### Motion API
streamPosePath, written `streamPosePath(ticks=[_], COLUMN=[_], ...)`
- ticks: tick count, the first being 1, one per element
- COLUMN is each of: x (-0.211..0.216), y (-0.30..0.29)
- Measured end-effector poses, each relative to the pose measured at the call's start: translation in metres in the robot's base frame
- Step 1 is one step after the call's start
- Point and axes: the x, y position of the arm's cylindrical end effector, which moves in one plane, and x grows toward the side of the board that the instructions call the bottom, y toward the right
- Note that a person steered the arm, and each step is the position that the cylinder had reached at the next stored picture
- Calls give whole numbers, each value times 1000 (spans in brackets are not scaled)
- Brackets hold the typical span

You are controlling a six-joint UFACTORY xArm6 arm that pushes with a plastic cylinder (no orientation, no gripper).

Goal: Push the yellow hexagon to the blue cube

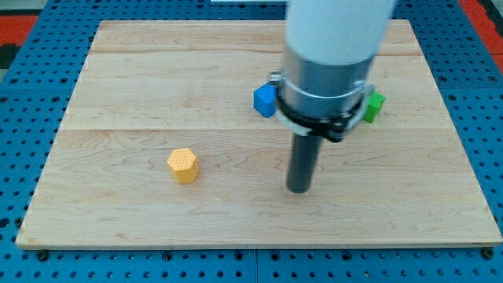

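A yellow hexagon (183, 165) lies on the wooden board toward the view's lower left of centre. A blue cube (265, 101) sits above and to the right of it, partly behind the arm's body. My tip (299, 189) rests on the board to the right of the yellow hexagon, well apart from it, and below the blue cube. The tip touches no block.
A green block (374, 106) sits at the right of the arm's body, partly hidden by it. The wooden board (118, 79) lies on a blue perforated table (23, 118). The arm's white and grey body (330, 55) hides the board's upper middle.
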Motion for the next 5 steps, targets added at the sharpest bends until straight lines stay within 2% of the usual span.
streamPosePath(ticks=[1,2,3,4,5], x=[34,42,-6,-31,-7], y=[-59,-166,-147,-45,-24])
